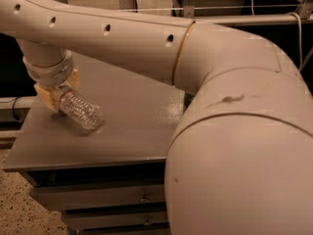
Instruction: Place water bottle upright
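The water bottle (81, 111), clear and ribbed, is tilted over the left part of the grey table (132, 126). Its base points down to the right, at or just above the table top. Its neck end is up to the left, between the yellowish fingers (45, 96) of my gripper (57, 93). The gripper hangs from the white wrist at the left and is closing on the bottle's neck end. The cap is hidden by the gripper.
My large white arm (234, 131) fills the right and top of the view and hides the table's right side. Drawers (98, 199) sit under the table top. A speckled floor (19, 204) lies at the lower left, and a pipe (14, 103) runs at the left.
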